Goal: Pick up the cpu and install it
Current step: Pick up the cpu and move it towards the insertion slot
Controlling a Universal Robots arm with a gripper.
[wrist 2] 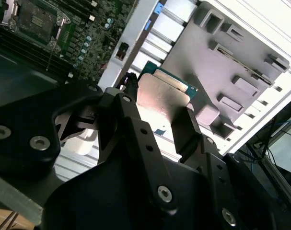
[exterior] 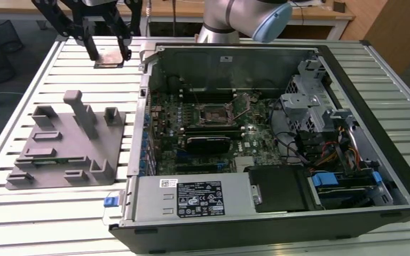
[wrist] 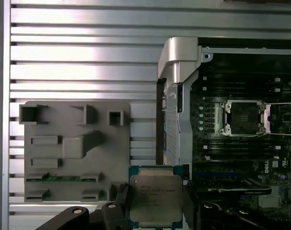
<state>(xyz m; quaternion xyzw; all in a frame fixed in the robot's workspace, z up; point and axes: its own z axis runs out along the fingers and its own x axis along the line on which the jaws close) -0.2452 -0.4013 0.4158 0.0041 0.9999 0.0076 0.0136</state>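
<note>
The cpu (exterior: 110,57), a flat square chip with a silver top, hangs above the slatted table at the exterior view's far left, beside the open computer case. My gripper (exterior: 109,53) is shut on it, one black finger on each side. In both wrist views the cpu (wrist 2: 162,93) (wrist: 155,199) sits between the fingers (wrist 2: 131,115) with its silver face showing and a green edge around it. The open motherboard socket (exterior: 212,113) (wrist: 242,117) lies inside the case, well apart from the chip.
A grey fixture plate (exterior: 66,144) (wrist: 73,148) with raised blocks and slots lies on the table (exterior: 20,213) at the exterior view's left. The case's metal wall (exterior: 144,96) stands between gripper and motherboard. Drive bays and cables (exterior: 326,138) fill the case's right side.
</note>
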